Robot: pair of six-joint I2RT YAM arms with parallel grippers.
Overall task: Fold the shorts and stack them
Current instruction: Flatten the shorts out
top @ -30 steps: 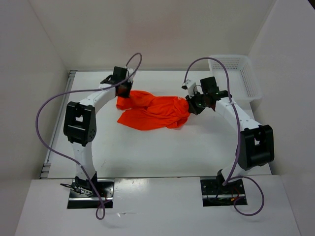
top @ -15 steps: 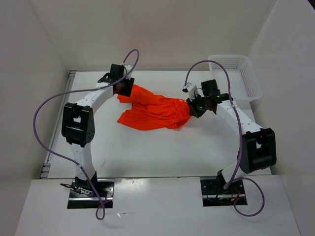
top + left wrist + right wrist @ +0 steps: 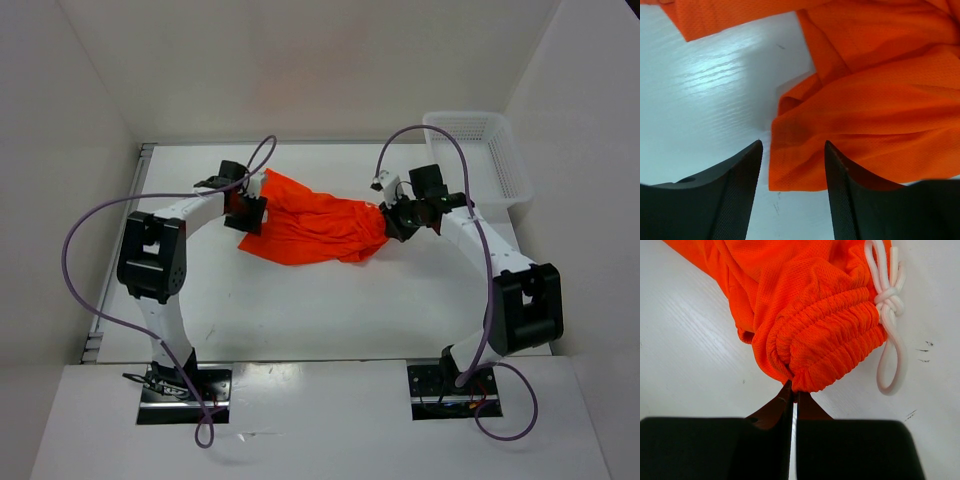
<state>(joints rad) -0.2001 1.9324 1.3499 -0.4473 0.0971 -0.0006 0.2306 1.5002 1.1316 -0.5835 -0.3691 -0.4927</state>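
Two robot arms rise from the near edge of one white table (image 3: pixel 330 300), each trailing one of the two purple cables (image 3: pixel 80 270). There is a single pair of bright orange soft fabric shorts (image 3: pixel 315 228), and a single white mesh plastic basket (image 3: pixel 510 170).

The shorts lie crumpled on the table about midway back, between the two wrists. The left gripper (image 3: pixel 247 212) is at their left edge and the right gripper (image 3: pixel 388 220) at their right end.

In the left wrist view the left gripper (image 3: pixel 792 150) has its two dark fingers (image 3: pixel 740 185) spread wide apart, holding nothing. A loose hem corner of the shorts (image 3: pixel 880 125) lies flat on the table in the gap between them. Whether either finger touches the cloth cannot be told.

In the right wrist view the right gripper (image 3: pixel 792 400) has its fingers pressed together, pinching the gathered elastic waistband (image 3: pixel 835 335). One white drawstring (image 3: pixel 887 315), knotted once, hangs beside the bunched waistband, its loop hanging above the table.

The basket stands at the far right corner, well apart from the shorts.

From above, both sets of fingertips are hidden under the wrists. The shorts are too rumpled to tell one leg from the other. In the left wrist view the cloth runs out of frame at the top and right.
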